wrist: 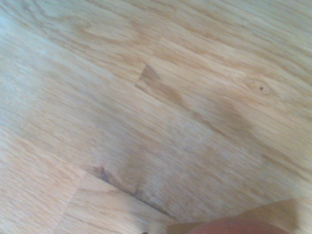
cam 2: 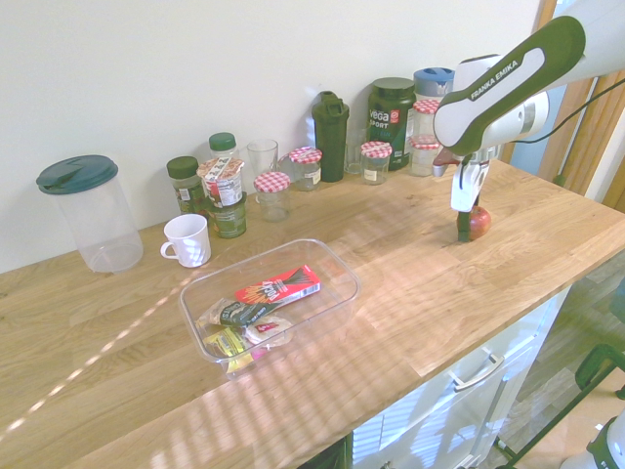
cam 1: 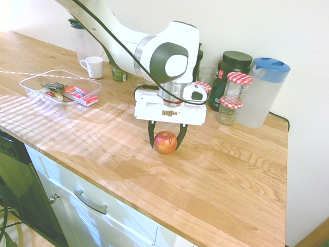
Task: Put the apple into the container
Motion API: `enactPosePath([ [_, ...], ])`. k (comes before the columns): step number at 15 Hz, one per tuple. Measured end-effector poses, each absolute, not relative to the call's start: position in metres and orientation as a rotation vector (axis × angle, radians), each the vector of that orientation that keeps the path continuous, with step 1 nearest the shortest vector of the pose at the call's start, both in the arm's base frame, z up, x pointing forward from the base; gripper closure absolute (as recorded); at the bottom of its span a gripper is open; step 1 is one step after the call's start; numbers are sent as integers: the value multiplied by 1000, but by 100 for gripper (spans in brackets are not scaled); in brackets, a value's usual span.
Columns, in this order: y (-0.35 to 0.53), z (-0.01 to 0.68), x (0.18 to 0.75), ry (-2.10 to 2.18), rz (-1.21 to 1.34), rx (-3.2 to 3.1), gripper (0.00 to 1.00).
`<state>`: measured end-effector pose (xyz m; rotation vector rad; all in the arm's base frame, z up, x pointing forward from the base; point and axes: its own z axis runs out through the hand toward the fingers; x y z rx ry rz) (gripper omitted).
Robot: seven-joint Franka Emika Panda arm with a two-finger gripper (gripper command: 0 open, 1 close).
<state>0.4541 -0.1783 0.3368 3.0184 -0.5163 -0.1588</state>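
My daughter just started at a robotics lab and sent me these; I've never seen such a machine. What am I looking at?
The machine is one white robot arm ending in a black two-finger gripper. Two pictures look at it from opposite sides; the third comes from a camera on its wrist, showing mostly wood grain and a reddish edge of fruit.

On the light wooden counter sit a shallow clear plastic tray holding a few packets, a white mug, glass jars with red-checked lids and a blue-lidded translucent pitcher. The fingers are closed around a small red-and-yellow apple, outside the tray.
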Motion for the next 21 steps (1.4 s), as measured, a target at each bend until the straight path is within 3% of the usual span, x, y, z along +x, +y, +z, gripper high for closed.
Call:
enactPosePath([
  [2,-179,345,453,-546,-157,3027,100],
  [5,-166,409,465,-583,-56,3029,100],
  [9,-60,460,504,-636,81,3000,100],
  [17,188,474,499,-500,162,3046,100],
  [21,233,436,492,-503,92,3034,100],
])
